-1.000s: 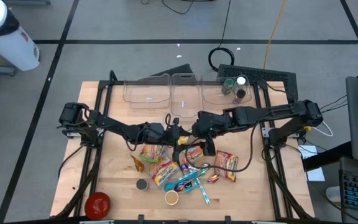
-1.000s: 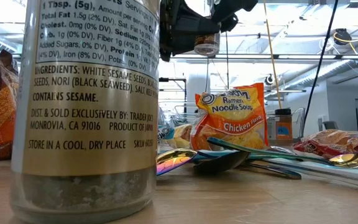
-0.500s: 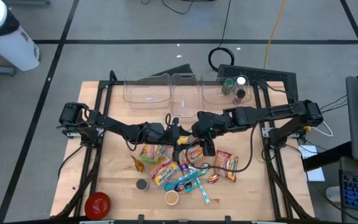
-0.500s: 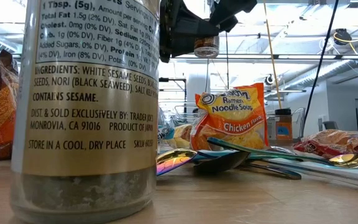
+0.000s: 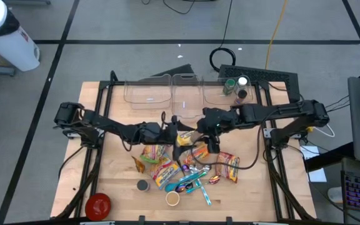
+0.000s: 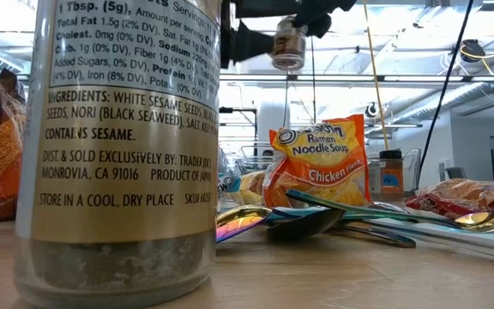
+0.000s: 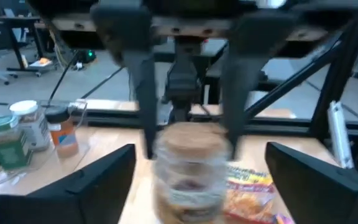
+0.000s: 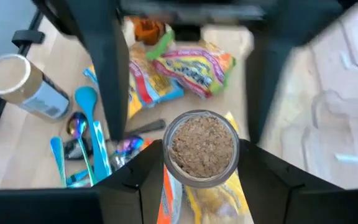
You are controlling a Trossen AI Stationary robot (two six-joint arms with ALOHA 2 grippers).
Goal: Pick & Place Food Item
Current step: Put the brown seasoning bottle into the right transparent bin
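High view: your right gripper (image 5: pixel 194 131) and left gripper (image 5: pixel 172 131) meet nose to nose over the middle of the table (image 5: pixel 114 187), above the heap of food packets (image 5: pixel 164 169). The clear bins (image 5: pixel 187 94) stand along the far edge, well apart from both grippers.

Low view: the small jar (image 6: pixel 288 43) hangs high in the air, clear of the ramen packet (image 6: pixel 320 163) and the spoons (image 6: pixel 316 219) below it. You have height to spare, so don't lift further.

Left wrist view: the left fingers (image 7: pixel 104 180) are spread wide on either side of the jar without touching it. Back this arm straight out before you move anything else, or it may clip the glass.

Right wrist view: the right fingers (image 8: pixel 138 186) are pinching the jar at both sides, just under its brown top. That grip looks shallow, so carry it level and slowly toward the bins, and only spread the fingers once the jar is low inside one
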